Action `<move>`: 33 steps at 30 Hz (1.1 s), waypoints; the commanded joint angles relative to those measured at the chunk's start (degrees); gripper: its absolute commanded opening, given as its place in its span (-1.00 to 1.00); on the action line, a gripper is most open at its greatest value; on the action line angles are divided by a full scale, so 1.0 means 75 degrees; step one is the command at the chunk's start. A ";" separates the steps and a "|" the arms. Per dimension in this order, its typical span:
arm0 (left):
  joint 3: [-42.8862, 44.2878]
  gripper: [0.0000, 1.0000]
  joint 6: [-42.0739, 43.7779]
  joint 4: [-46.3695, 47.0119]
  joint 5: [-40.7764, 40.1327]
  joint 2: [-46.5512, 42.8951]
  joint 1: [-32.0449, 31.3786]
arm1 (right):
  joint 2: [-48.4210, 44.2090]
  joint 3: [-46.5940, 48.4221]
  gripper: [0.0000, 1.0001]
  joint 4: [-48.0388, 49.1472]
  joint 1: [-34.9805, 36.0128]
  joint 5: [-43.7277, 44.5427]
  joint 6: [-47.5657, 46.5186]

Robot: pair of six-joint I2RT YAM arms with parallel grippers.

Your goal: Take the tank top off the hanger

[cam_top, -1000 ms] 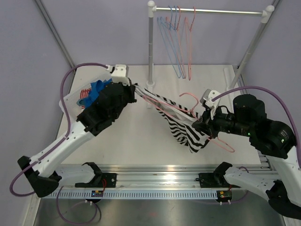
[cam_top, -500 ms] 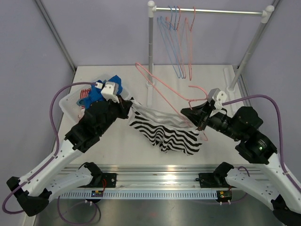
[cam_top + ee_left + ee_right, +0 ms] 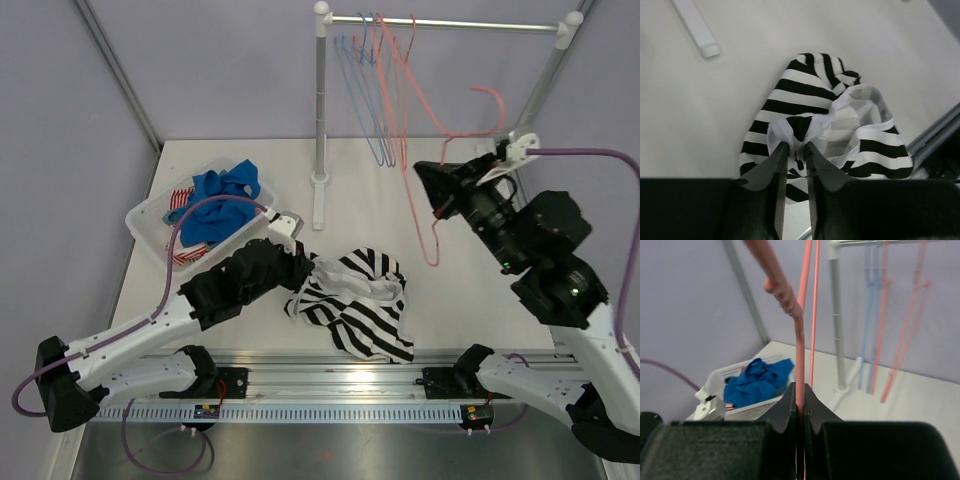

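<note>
L claw [image 3: 795, 146] pinches tank top [image 3: 358, 318] on table [image 3: 470, 300]; R claw [image 3: 799, 391] clamps hanger [image 3: 799, 340] nr rack [image 3: 320, 100].

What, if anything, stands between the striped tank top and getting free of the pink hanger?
Nothing visible does. The tank top lies crumpled on the table, pinched by the left gripper. The right gripper holds the pink hanger up in the air, apart from the cloth, with no strap seen on it.

Lavender walls [image 3: 220, 70]; white table [image 3: 370, 220]; metal clothes rack [image 3: 321, 100] at rear; lighting seemingly diffuse.
</note>
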 commanded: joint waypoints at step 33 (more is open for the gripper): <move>0.1428 0.98 0.1436 -0.3856 -0.2467 -0.2486 0.0016 | 0.8461 1.0119 -1.00 -0.5481 -0.4103 -0.1163 -0.0640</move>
